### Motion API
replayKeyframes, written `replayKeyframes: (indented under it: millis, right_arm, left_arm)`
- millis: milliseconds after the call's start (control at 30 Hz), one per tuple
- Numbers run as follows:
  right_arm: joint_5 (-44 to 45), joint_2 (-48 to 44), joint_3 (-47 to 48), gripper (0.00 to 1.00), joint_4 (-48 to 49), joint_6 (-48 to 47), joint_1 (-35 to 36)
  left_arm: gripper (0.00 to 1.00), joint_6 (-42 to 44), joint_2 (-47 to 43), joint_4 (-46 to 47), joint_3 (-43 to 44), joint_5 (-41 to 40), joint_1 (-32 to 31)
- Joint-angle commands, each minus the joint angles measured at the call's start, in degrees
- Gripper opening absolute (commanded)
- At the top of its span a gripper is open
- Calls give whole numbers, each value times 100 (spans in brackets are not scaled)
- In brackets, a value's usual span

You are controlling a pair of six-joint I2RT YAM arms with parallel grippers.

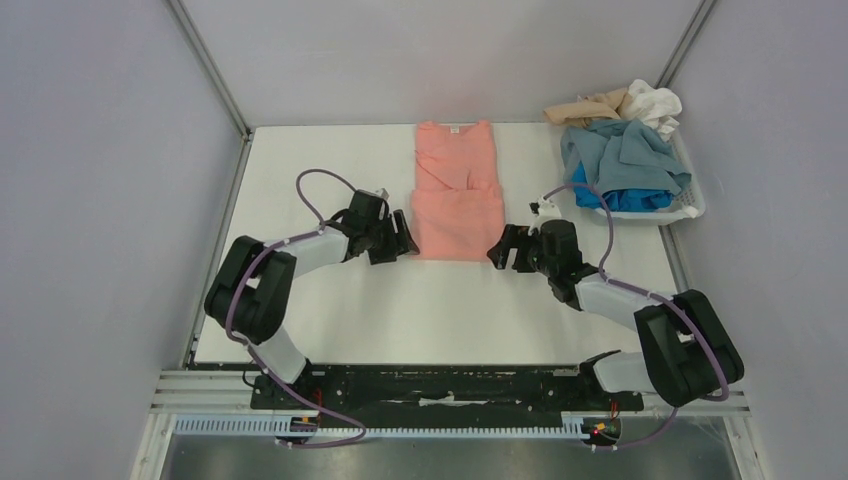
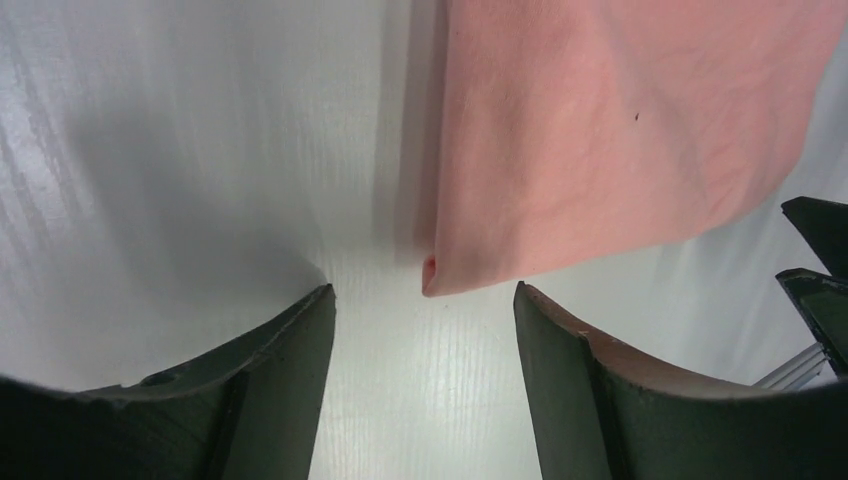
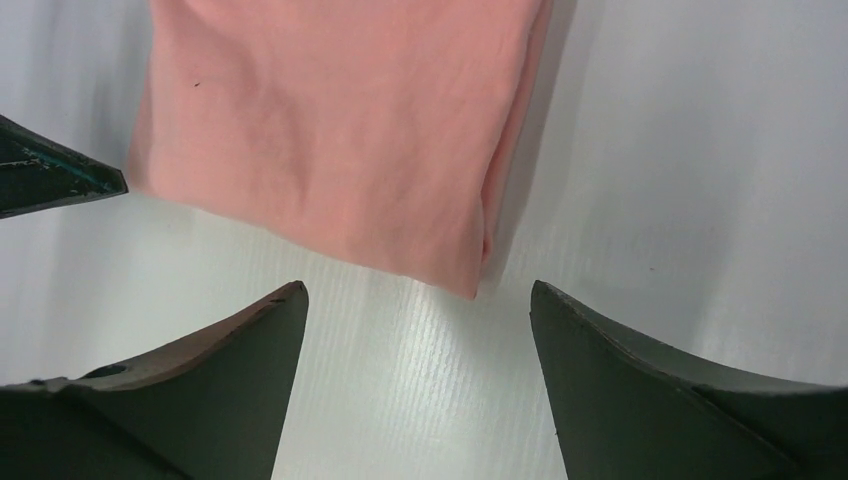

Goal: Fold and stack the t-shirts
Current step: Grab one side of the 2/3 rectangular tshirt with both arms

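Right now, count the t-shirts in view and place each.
5. The salmon-pink t-shirt lies folded mid-table; the grey-blue shirt, bright blue shirt, beige shirt and white shirt are heaped in the basket. More may hide underneath.

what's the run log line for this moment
pink shirt part-folded, flat | left tool open, empty | right tool open, empty | basket holds more shirts

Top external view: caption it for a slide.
Left gripper and right gripper, both open, flank the folded salmon-pink t-shirt; other shirts fill the basket.
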Motion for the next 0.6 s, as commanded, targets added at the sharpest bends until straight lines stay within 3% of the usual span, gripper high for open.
replayKeyframes:
  millis: [0, 200, 267, 333, 400, 467, 567]
  right_arm:
    - [-272, 246, 21, 82, 312, 184, -4]
    - [-375, 667, 54, 67, 638, 278, -4]
    - [-381, 809, 111, 62, 619, 279, -4]
    - [-291, 955, 140, 58, 665, 262, -5]
    - [-191, 1083, 198, 52, 610, 234, -5]
    - [-218, 1168, 221, 44, 638, 237, 5]
    - [-289, 1233, 217, 27, 678, 201, 5]
  left_arm:
    - [70, -248, 268, 573, 22, 261, -80]
    - [57, -326, 576, 700, 31, 331, -144]
    - [45, -322, 685, 703, 84, 376, -144]
    - [40, -322, 745, 703, 92, 402, -153]
    - [25, -323, 795, 701, 87, 414, -153]
    - [3, -325, 826, 702, 65, 421, -153]
    - [2, -327, 870, 842, 54, 403, -156]
